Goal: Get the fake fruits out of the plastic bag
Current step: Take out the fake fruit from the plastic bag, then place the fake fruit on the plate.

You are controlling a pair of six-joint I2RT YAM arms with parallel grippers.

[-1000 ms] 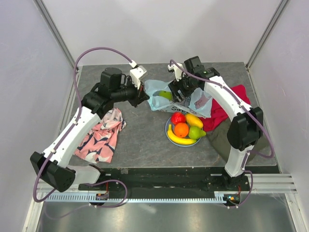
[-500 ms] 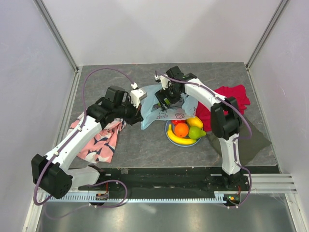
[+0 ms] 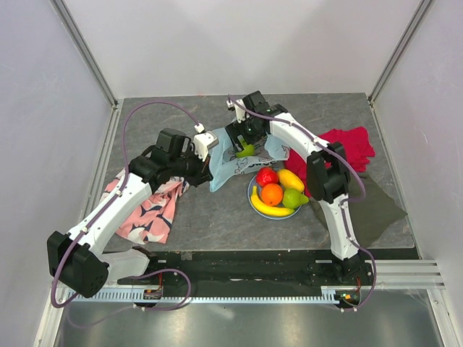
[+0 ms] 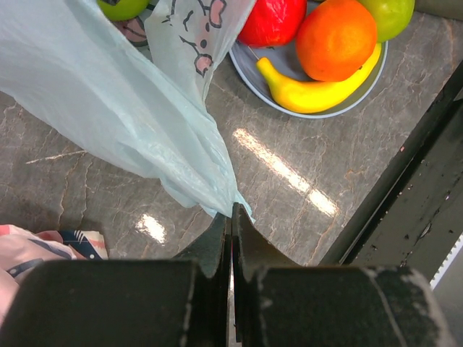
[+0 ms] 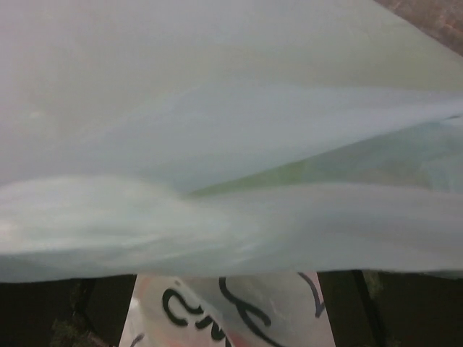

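Observation:
The pale-blue plastic bag (image 3: pixel 230 165) lies between the arms, left of the plate. My left gripper (image 3: pixel 205 170) is shut on its near corner; the left wrist view shows the jaws (image 4: pixel 231 211) pinching the bag's tip (image 4: pixel 130 108). A green fruit (image 3: pixel 246 150) sits in the bag's mouth and also shows in the left wrist view (image 4: pixel 123 7). My right gripper (image 3: pixel 244 134) hovers over that mouth. Its fingers (image 5: pixel 69 311) stand wide apart with bag film (image 5: pixel 231 144) filling the view. A red apple (image 3: pixel 266 176), orange (image 3: pixel 272 194), banana (image 3: pixel 268 210) and green fruit (image 3: pixel 293 198) lie on the plate.
The light-blue plate (image 3: pixel 252 203) sits at centre right. A red cloth (image 3: pixel 354 144) and a dark cloth (image 3: pixel 372 210) lie to the right. A pink patterned cloth (image 3: pixel 148 213) lies under the left arm. White walls enclose the table.
My right gripper has swung left onto the bag's mouth. My left gripper has pulled the bag's corner nearer and lower. The bag has slid off the plate.

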